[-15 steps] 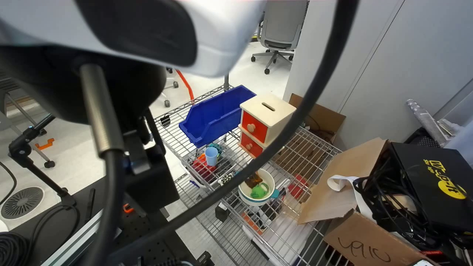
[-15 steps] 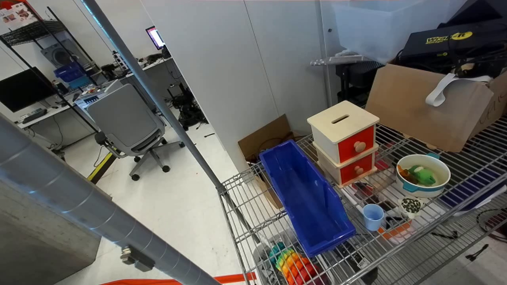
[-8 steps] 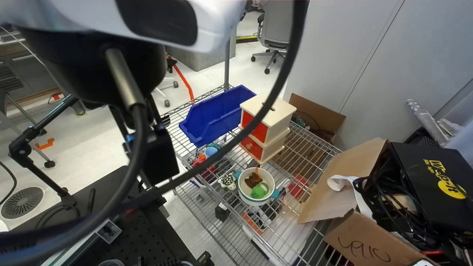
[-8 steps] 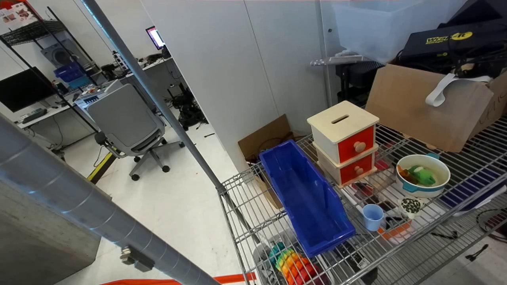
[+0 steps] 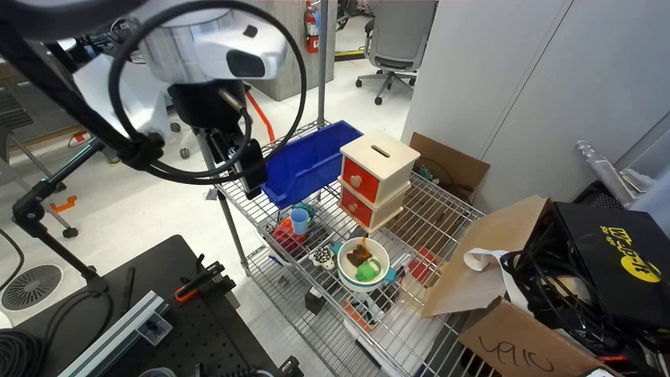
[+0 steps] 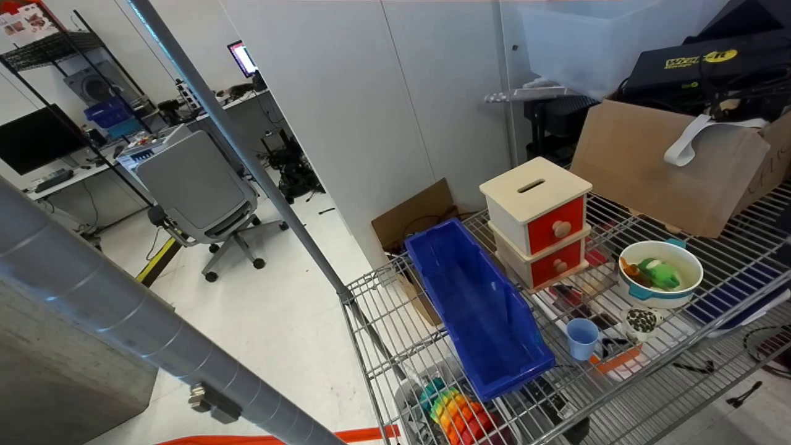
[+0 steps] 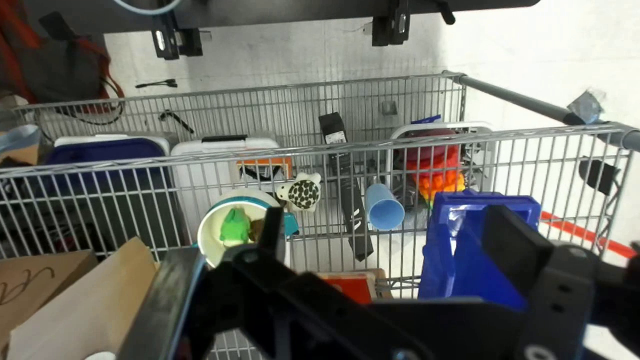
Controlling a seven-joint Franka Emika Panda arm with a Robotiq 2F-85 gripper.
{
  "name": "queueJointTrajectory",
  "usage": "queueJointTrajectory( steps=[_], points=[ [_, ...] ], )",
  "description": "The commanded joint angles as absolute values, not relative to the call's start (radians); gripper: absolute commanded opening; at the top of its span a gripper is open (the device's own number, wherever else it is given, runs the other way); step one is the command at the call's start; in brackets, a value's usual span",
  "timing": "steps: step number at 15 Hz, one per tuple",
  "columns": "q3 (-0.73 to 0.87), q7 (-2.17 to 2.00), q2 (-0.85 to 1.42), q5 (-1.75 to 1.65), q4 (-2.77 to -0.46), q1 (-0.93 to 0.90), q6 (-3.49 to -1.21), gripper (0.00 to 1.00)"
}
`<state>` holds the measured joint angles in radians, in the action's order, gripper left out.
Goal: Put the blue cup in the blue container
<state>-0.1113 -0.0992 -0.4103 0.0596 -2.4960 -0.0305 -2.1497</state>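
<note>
The small light-blue cup (image 5: pixel 300 221) stands upright on the wire shelf (image 7: pixel 310 149), beside the blue container (image 5: pixel 306 167). In the other exterior picture the cup (image 6: pixel 581 340) is just off one end of the container (image 6: pixel 473 303); the container holds nothing visible. In the wrist view my gripper (image 7: pixel 389 220) is open and empty, its fingers spread wide above the shelf. The cup (image 7: pixel 384 207) shows between the fingers, well below them and untouched. The container (image 7: pixel 440 270) is partly hidden behind one finger. In an exterior view the fingertips are out of the picture.
A wooden two-drawer box (image 6: pixel 537 222) with red fronts stands beside the container. A white bowl (image 5: pixel 363 262) with green contents and a spotted turtle toy (image 5: pixel 323 256) are near the cup. A cardboard box (image 6: pixel 667 167) and a shelf post (image 5: pixel 321 68) also stand here.
The arm and gripper have moved away from the camera, toward the container side of the shelf. The hanging cable has swung clear of the cup. The cup and container have not moved.
</note>
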Motion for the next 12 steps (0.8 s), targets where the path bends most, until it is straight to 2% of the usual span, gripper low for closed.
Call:
queueJointTrajectory(
  steps=[1,7,12],
  points=[
    [-0.162,-0.170,-0.257,-0.013,-2.503,-0.041,-2.330,1.00],
    [-0.153,-0.161,0.053,-0.042,-2.439,-0.068,-2.645,1.00],
    [-0.154,-0.091,0.241,-0.013,-2.297,-0.095,-2.695,1.00]
  ],
)
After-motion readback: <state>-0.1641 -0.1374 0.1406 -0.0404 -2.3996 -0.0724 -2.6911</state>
